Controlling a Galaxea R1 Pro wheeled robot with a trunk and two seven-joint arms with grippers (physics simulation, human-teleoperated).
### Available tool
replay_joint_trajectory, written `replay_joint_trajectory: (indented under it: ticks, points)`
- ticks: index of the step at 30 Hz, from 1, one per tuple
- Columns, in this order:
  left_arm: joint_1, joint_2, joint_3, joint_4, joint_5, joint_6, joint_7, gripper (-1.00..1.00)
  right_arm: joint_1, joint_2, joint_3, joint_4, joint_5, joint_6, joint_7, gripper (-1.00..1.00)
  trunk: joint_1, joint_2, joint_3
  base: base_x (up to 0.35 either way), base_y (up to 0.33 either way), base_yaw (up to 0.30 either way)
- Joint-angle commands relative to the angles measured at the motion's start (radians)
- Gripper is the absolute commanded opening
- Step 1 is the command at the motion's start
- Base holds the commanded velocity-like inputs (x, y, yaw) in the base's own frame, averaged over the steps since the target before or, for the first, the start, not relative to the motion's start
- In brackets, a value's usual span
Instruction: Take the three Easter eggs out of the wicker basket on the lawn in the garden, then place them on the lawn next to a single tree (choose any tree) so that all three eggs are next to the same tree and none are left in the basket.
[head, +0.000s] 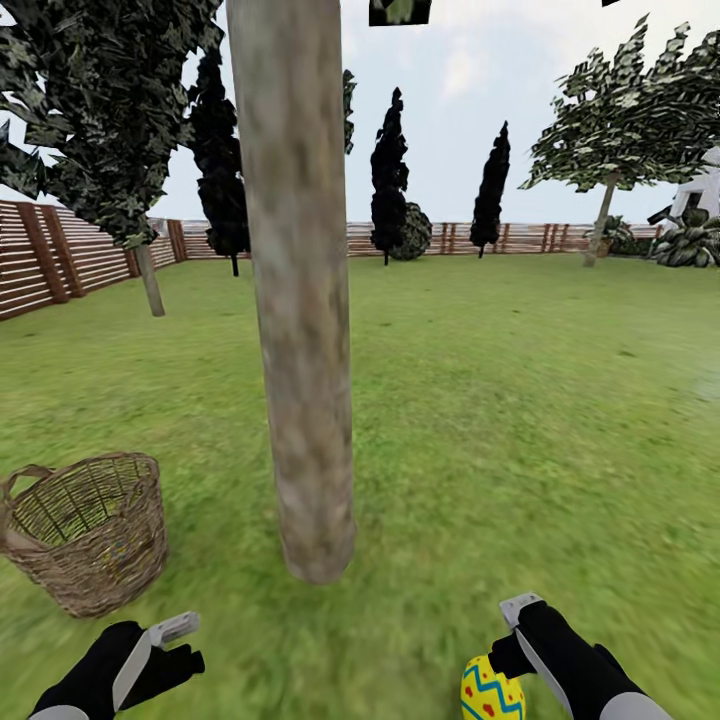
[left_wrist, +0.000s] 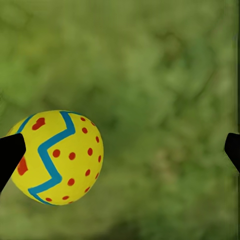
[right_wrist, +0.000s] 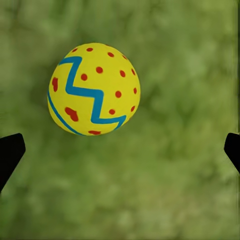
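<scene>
The tree (head: 300, 300) rises as a thick grey-brown trunk from the lawn (head: 520, 420) straight ahead. Left of it stands the wicker basket (head: 90, 530); I cannot tell what lies inside. My right gripper (head: 510, 635) is low at the right, open, with an Easter egg (head: 492, 690) on the grass beside it. In the right wrist view that egg (right_wrist: 94, 89) lies free between the wide-apart fingers of the gripper (right_wrist: 120, 150). My left gripper (head: 180, 648) is low at the left, open (left_wrist: 120, 152). Another Easter egg (left_wrist: 57, 157) sits against one fingertip (left_wrist: 10, 155), over the grass.
A wooden fence (head: 60, 255) rings the garden. Dark cypresses (head: 388, 170) and a round bush (head: 412, 232) stand at the back. Leafy trees stand at the far left (head: 110, 130) and far right (head: 625, 120). Open grass stretches right of the trunk.
</scene>
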Motion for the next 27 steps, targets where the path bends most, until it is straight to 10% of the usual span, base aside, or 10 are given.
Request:
replay_joint_trajectory:
  ticks: [1, 27]
  points:
    - [0.0, 0.0, 0.003, -0.001, 0.006, 0.006, 0.001, 1.0, -0.001, -0.002, 0.006, -0.001, -0.006, 0.004, -0.001, 1.0, -0.001, 0.0, 0.003, 0.0, 0.0, 0.0]
    - [0.0, -0.005, 0.004, -0.001, 0.006, 0.006, 0.001, 1.0, -0.001, -0.005, 0.005, -0.001, -0.006, 0.004, -0.001, 1.0, -0.095, 0.17, 0.089, 0.0, 0.0, 0.0]
